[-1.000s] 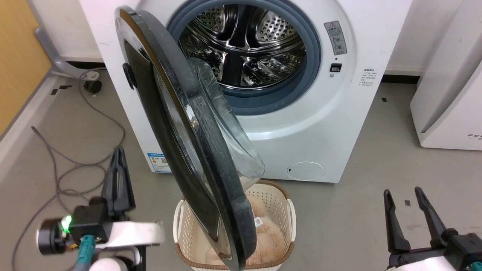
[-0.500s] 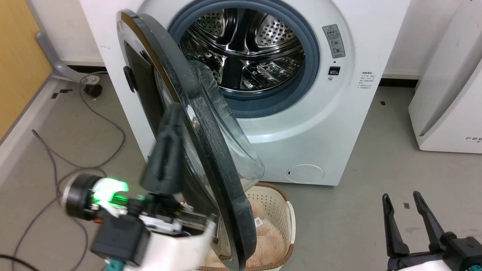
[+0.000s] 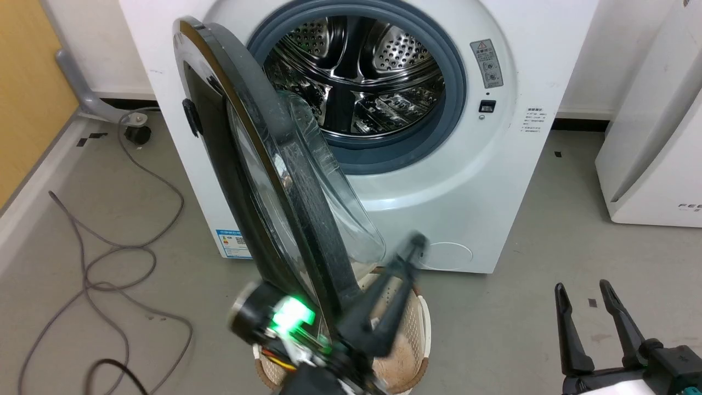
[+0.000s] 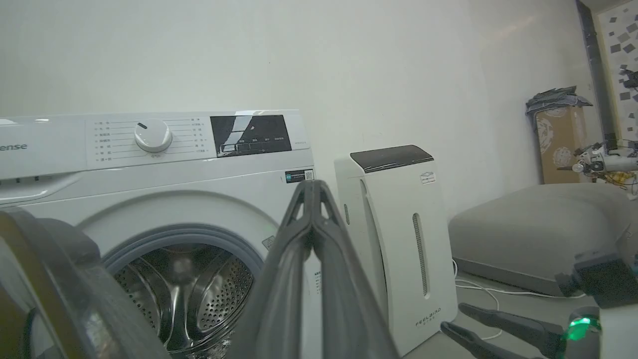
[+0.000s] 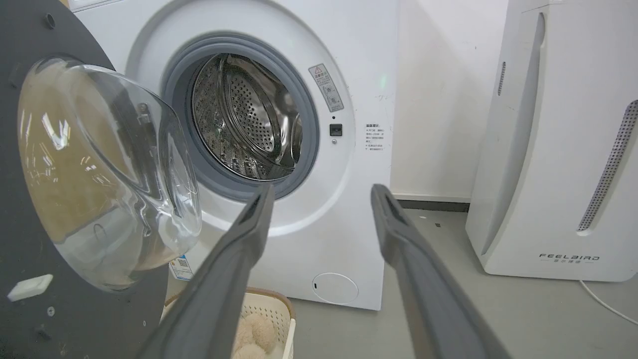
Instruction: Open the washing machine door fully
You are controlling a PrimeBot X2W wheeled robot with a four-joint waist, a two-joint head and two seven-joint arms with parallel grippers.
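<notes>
Glossy round black door [image 3: 307, 211] stood part-open.
Empty left claw [image 3: 412, 249] sat pinched shut; right claw [image 3: 581, 285] gaped, empty.

**Your left gripper [image 4: 311, 185], closed, faces the washing machine [image 4: 239, 199].**

You see its two dark fingers rise from the bottom edge and meet at the tips with nothing between them. The dial [image 4: 153, 135] and dark display panel [image 4: 250, 133] run along the machine's top. Below them the steel drum [image 4: 189, 299] lies open inside its grey gasket [image 4: 184, 234]. The washing machine door [image 4: 60, 284] shows as a dark rim at your lower left, clear of the opening. A white appliance [image 4: 398, 239] stands just right of the machine. At lower right, the right gripper [image 4: 452, 317] holds its fingers apart near a green light [image 4: 578, 326].
</notes>
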